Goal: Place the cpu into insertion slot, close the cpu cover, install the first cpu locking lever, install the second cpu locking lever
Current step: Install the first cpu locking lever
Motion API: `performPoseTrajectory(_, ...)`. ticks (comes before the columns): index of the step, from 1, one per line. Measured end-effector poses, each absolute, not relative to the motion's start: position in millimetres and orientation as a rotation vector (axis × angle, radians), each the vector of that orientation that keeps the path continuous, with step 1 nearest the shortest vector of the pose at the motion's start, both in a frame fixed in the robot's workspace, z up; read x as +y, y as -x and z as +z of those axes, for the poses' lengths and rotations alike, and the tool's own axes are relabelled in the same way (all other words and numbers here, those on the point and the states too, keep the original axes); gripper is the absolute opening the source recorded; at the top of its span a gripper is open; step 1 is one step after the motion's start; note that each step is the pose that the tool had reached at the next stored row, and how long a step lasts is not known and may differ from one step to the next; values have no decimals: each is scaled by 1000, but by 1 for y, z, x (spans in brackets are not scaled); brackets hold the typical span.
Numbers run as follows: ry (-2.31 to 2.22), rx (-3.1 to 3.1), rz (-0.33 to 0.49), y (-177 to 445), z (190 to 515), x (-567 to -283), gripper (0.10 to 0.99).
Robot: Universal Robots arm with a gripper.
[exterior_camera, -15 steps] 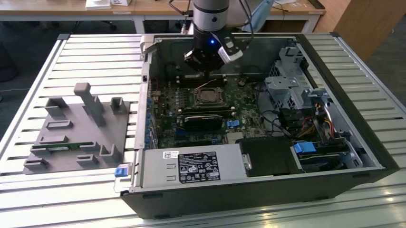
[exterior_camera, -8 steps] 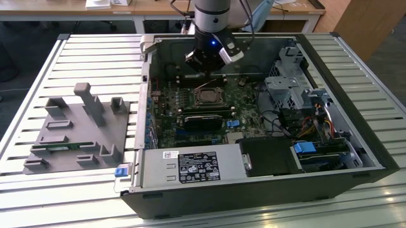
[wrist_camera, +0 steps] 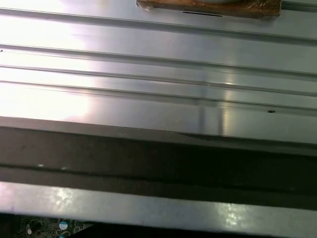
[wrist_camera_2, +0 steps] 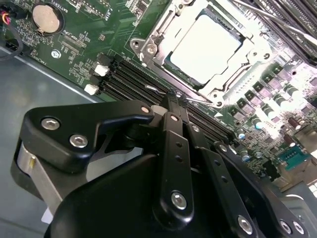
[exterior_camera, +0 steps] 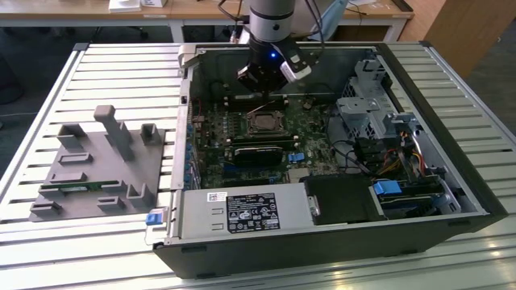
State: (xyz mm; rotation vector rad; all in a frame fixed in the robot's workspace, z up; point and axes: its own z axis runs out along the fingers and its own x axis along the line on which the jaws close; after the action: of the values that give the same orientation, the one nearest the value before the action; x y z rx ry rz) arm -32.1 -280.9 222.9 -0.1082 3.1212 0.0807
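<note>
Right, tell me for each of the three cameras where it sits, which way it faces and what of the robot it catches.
Exterior view: off the arm, raised, looking down on the open black computer case and grey slatted table; the arm and its black gripper hang over the green motherboard.
Second wrist view: on the arm, looking past the gripper to the silvery-tan square cpu inside the silvery metal cpu cover.
First wrist view: on the arm, facing the table's slats.
Shared: the exterior and second wrist views both show gripper and motherboard.
</note>
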Motion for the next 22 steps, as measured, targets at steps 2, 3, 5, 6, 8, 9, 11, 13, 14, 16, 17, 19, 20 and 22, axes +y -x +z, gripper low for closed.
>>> performPoseTrajectory(2, 108, 3121, 81, 31, 222, -280, 106)
performPoseTrajectory(3, 108, 3121, 81, 30, 222, -280, 106)
performPoseTrajectory(5, 108, 3121, 81, 28, 221, -280, 106)
performPoseTrajectory(6, 108, 3121, 81, 27, 221, -280, 106)
performPoseTrajectory(8, 107, 3121, 81, 25, 220, -280, 106)
performPoseTrajectory(9, 107, 3121, 81, 24, 220, -280, 106)
performPoseTrajectory(11, 106, 3121, 81, 22, 219, -280, 106)
performPoseTrajectory(13, 105, 3121, 81, 21, 217, -280, 106)
performPoseTrajectory(14, 105, 3121, 81, 21, 216, -280, 106)
performPoseTrajectory(16, 104, 3121, 81, 20, 213, -280, 106)
performPoseTrajectory(17, 104, 3121, 81, 20, 211, -280, 106)
performPoseTrajectory(19, 104, 3122, 81, 19, 209, -280, 106)
performPoseTrajectory(20, 103, 3122, 81, 19, 208, -280, 106)
performPoseTrajectory(22, 104, 3122, 81, 19, 206, -280, 106)
